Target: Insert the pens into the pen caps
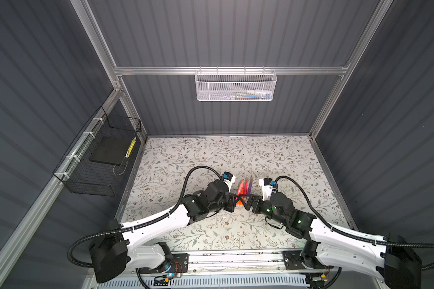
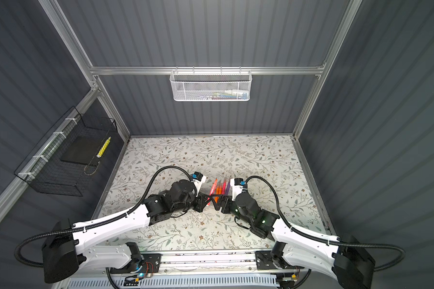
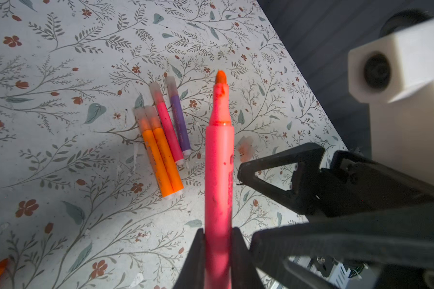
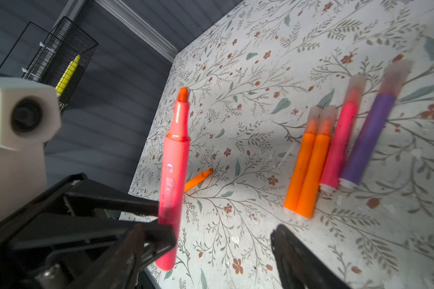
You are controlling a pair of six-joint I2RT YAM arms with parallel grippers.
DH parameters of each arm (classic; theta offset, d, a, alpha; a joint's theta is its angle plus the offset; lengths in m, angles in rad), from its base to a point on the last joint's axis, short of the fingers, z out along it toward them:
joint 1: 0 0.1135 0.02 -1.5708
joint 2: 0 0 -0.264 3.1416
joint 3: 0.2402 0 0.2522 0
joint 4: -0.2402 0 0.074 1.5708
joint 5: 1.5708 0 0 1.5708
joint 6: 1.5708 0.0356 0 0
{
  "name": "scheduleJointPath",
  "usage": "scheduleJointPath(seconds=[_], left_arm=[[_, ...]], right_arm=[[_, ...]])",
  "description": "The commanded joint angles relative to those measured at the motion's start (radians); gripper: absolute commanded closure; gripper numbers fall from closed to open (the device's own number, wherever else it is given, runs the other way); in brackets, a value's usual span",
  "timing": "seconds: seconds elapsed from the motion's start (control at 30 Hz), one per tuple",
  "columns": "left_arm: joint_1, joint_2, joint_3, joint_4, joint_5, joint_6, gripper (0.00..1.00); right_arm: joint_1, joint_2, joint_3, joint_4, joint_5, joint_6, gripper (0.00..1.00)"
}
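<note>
The red-pink pen (image 3: 218, 175) is held above the worktop (image 1: 186, 155), near its middle. It is uncapped, and its orange-stained tip points toward the far side. The left gripper (image 3: 218, 240) grips the rear of the barrel, with its jaws closed narrow on the pen, one on each side. In a top view the held pen (image 2: 214, 187) shows just left of the pens lying on the worktop.

The right gripper (image 4: 224, 231) faces the left gripper from the right, and their tips nearly meet. Its jaws stand wide apart and hold nothing. One jaw is just beside the held pen's barrel; whether it touches cannot be told.

Four capped pens (image 3: 163, 140) lie side by side and touching on the worktop, just beyond the grippers. From left to right they are two orange, one pink and one purple, with their translucent caps toward the far side. A loose cap (image 3: 246, 150), translucent and pinkish, lies on the worktop near this row. An uncapped orange pen (image 4: 198, 179) lies apart from the row, to its near left.

A white mesh basket (image 1: 236, 85) hangs on the far wall. A black wire basket (image 1: 95, 160) hangs on the left wall.
</note>
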Motion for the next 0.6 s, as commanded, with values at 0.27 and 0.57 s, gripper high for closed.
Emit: scheduleJointPath(seconds=[0.27, 0.57], left_arm=[[-0.027, -0.046, -0.053, 0.094, 0.102, 0.023, 0.98], [-0.036, -0.018, -0.058, 0.099, 0.099, 0.022, 0.98]], right_arm=[[0.005, 0.029, 0.039, 0.103, 0.028, 0.057, 0.22], [0.004, 0.035, 0.071, 0.057, 0.076, 0.063, 0.44]])
